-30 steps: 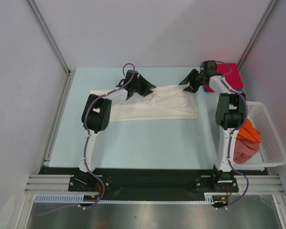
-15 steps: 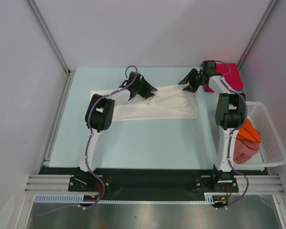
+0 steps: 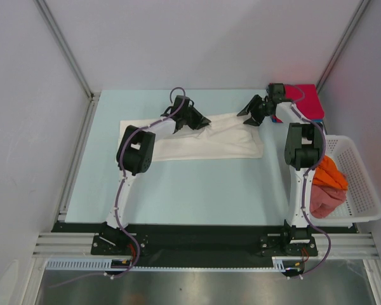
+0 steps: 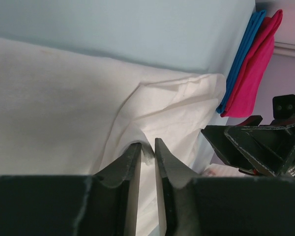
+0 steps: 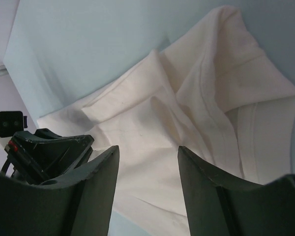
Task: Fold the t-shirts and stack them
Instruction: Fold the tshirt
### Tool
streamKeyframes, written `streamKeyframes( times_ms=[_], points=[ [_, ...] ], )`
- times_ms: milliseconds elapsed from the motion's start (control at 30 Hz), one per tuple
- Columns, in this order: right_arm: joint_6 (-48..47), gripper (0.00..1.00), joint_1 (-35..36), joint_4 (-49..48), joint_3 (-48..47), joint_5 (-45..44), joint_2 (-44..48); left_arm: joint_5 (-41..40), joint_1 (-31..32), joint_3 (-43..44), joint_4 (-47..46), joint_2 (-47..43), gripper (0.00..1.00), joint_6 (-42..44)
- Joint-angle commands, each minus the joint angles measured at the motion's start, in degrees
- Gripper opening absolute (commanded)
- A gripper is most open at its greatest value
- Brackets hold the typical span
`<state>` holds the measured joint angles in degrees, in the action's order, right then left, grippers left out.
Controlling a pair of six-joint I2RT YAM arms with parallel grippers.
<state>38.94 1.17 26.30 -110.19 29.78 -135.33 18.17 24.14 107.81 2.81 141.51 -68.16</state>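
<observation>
Two: left end effector (image 4: 147, 145) nips a white t-shirt (image 4: 54, 98) fold; right end effector (image 5: 147, 150) gapes empty over it.

Five t-shirts in all: one white t-shirt (image 3: 223, 143) on the one table (image 3: 197, 190); one red tee (image 3: 303, 94) and one blue tee (image 4: 246, 48) stacked; one orange tee (image 3: 331, 172) and one pinkish-red tee (image 3: 324, 201) in the single basket (image 3: 363, 185); two grippers, the left gripper (image 4: 147, 147) and the right gripper (image 5: 147, 150).
</observation>
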Motion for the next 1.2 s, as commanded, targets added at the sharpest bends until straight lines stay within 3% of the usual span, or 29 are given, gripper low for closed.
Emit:
streamKeyframes(
  times_ms=[0, 533, 1167],
  points=[
    [-2.02, 0.57, 0.06, 1.38, -3.62, -1.04, -0.55, 1.34, 0.64, 2.76, -0.43, 0.17, 0.2, -0.48],
    [-5.1, 0.53, 0.15, 4.01, -10.13, -1.39, -4.85, 2.3, 0.56, 3.11, -0.26, -0.1, 0.01, -0.74],
    [-7.91, 0.51, 0.68, 6.92, -16.37, -0.87, -9.16, 3.01, 0.2, 3.28, -0.08, 0.34, 0.0, -0.74]
  ],
)
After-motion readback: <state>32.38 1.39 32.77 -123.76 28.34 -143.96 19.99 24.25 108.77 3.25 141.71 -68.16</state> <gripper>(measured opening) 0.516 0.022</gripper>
